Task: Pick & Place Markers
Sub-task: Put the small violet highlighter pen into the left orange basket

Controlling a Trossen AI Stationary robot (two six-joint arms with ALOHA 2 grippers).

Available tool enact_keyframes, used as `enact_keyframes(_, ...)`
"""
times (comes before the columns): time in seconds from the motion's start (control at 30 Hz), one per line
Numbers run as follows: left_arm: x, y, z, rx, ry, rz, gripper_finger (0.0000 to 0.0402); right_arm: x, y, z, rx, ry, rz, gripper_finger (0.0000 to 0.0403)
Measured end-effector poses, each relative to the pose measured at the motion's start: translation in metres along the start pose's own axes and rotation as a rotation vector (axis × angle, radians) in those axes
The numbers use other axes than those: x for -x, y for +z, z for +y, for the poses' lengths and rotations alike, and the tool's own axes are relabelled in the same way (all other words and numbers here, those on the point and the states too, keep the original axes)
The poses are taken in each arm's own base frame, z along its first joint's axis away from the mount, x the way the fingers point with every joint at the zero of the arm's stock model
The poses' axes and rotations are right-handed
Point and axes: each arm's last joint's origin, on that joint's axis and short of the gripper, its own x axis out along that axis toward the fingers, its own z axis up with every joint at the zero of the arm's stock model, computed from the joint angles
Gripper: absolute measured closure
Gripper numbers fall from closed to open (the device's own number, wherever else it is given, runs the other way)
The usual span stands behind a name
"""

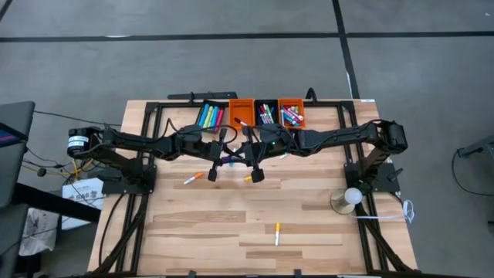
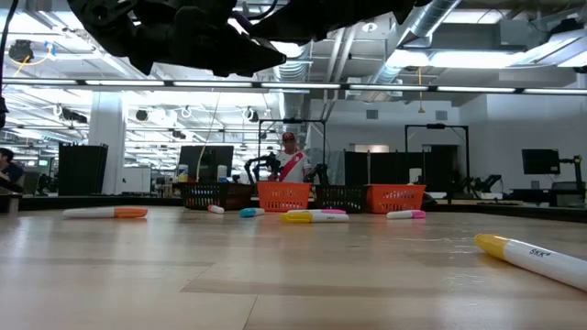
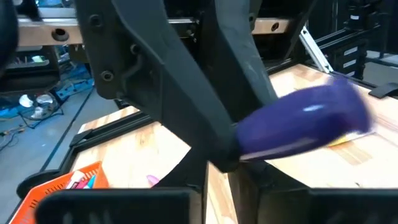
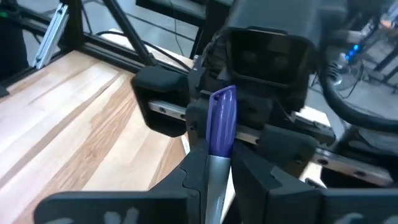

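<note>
From above I see both arms stretched toward each other over the far middle of the table (image 1: 255, 232), the left gripper (image 1: 213, 171) and right gripper (image 1: 256, 171) close together with a purple marker (image 1: 228, 160) between them; the near half of the boards lies open but for a yellow marker (image 1: 277, 232) and a white-topped jar at the right. Behind them sits a row of bins (image 1: 241, 113) with markers inside. At table height, loose markers (image 2: 315, 216) lie before the bins, the arms dark overhead. My left wrist camera shows the purple marker's cap (image 3: 305, 121) just beyond its closed fingers. My right wrist camera shows its fingers (image 4: 199, 168) pinching that marker's pale barrel (image 4: 216, 177), cap upright.
</note>
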Motion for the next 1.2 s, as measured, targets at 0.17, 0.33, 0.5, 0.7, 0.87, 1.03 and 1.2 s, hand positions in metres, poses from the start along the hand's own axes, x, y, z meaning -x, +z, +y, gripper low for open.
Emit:
enact_keyframes(0.17,0.0,0.0,0.0,0.004,-0.002,-0.001,0.0367,0.0,-0.001,0.0,-0.04,0.001,0.01,0.0345)
enact_keyframes(0.33,0.0,0.001,0.0,0.015,-0.006,-0.01,0.035,-0.001,-0.001,0.001,-0.037,0.0,0.015,0.0318)
enact_keyframes(0.5,0.0,0.001,0.0,0.016,-0.006,-0.008,0.036,-0.001,-0.002,0.002,-0.029,-0.003,0.033,0.0277)
enact_keyframes(0.7,0.0,0.002,0.001,0.014,0.001,-0.011,0.0355,0.016,0.002,0.004,-0.007,0.023,0.084,0.0226)
enact_keyframes(0.87,0.0,0.004,0.001,0.007,0.002,-0.025,0.0355,0.038,0.013,0.003,-0.008,0.021,0.084,0.0205)
enact_keyframes(1.03,0.001,0.003,0.004,0.006,0.024,-0.016,0.0362,0.058,0.016,0.001,-0.017,0.008,0.145,0.021)
enact_keyframes(1.2,0.006,-0.004,0.019,0.013,0.188,0.053,0.0347,0.079,0.01,-0.005,-0.053,-0.046,0.268,0.0229)
